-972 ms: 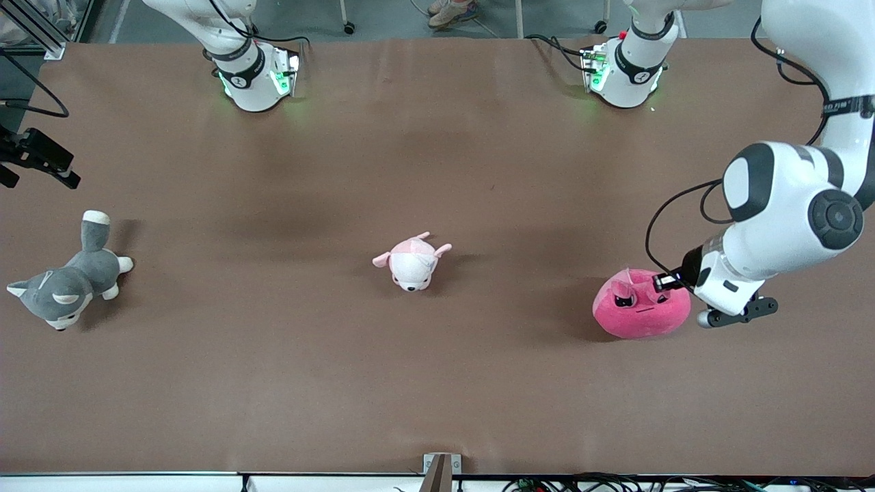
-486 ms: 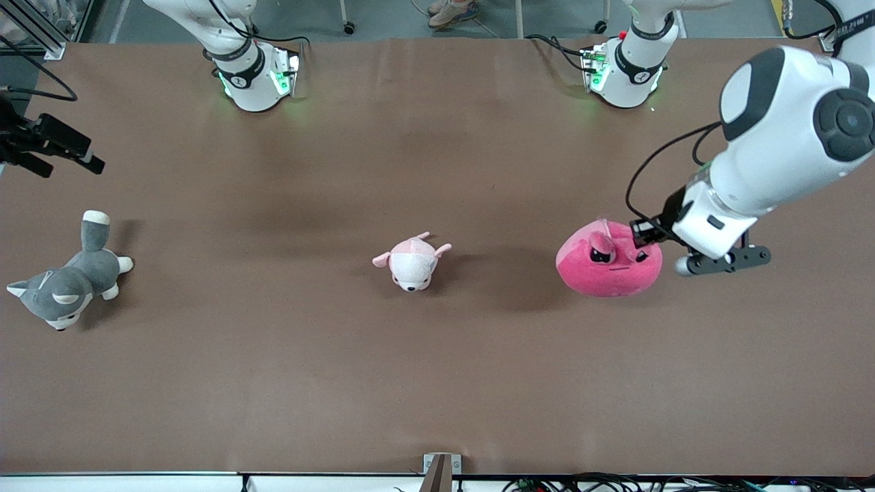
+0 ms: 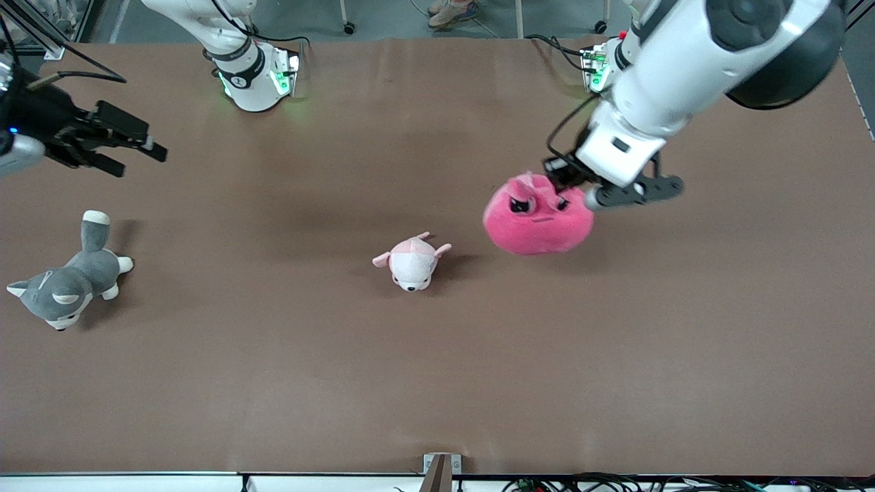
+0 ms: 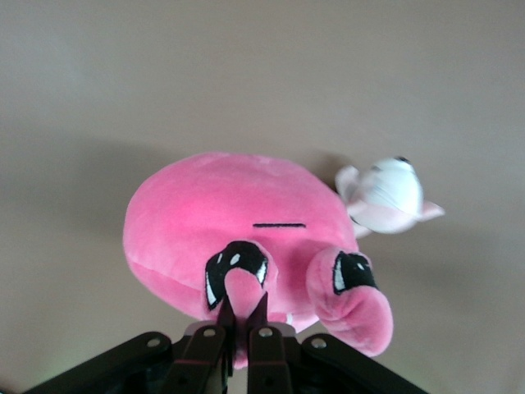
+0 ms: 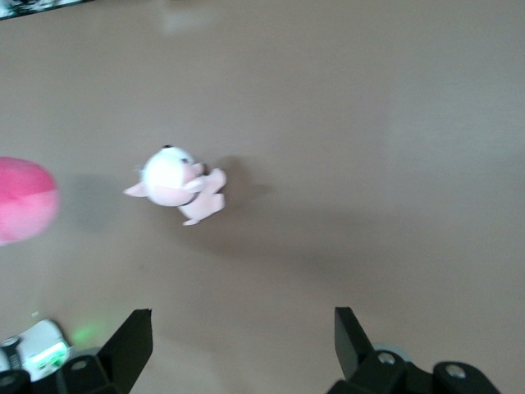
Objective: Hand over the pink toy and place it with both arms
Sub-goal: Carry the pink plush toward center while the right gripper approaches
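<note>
The pink toy [image 3: 538, 217], a round hot-pink plush with angry dark eyes, hangs in the air over the middle of the table. My left gripper [image 3: 564, 179] is shut on one of its small ears; in the left wrist view the black fingertips [image 4: 220, 316] pinch that ear of the toy [image 4: 221, 217]. My right gripper [image 3: 140, 147] is open and empty, up in the air over the right arm's end of the table. In the right wrist view its gripper [image 5: 242, 324] shows wide apart, with the edge of the pink toy [image 5: 25, 199] far off.
A small pale-pink-and-white plush [image 3: 412, 260] lies on the brown table [image 3: 437, 376] near the middle, below and beside the held toy. A grey-and-white plush dog [image 3: 65, 281] lies at the right arm's end.
My left gripper has lifted the pink toy off the table and carried it toward the middle. My right gripper has moved in from its end of the table.
</note>
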Robot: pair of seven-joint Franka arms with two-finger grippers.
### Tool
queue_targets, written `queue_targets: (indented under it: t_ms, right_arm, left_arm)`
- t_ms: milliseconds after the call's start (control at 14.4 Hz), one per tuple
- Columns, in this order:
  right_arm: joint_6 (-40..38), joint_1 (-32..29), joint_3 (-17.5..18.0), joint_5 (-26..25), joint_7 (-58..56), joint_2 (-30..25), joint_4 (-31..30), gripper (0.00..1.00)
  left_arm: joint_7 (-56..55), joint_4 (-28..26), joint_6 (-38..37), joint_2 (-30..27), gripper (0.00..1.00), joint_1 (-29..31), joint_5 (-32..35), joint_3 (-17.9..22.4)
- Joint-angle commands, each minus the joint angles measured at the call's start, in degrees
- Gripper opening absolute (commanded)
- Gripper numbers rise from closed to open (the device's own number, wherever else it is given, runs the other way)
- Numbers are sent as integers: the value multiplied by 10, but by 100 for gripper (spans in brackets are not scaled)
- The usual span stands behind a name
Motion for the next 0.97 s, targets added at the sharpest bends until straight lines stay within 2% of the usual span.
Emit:
queue_targets:
  t_ms: [0,208,625,903]
  right_arm:
    - [27,35,-2,43,4,26,7,92]
    - [42,75,-2,95,49,38,8,81]
    - [72,143,-2,136,147,69,33,81]
    - [67,164,-2,139,175,75,39,81]
  left_arm:
    - [-65,45,-11,17,0,1,-28,-48]
    - [-141,68,11,33,0,-23,-57,-75]
    - [-298,70,173,66,0,-124,-75,-74]
    - [-338,70,190,87,0,-136,-75,-74]
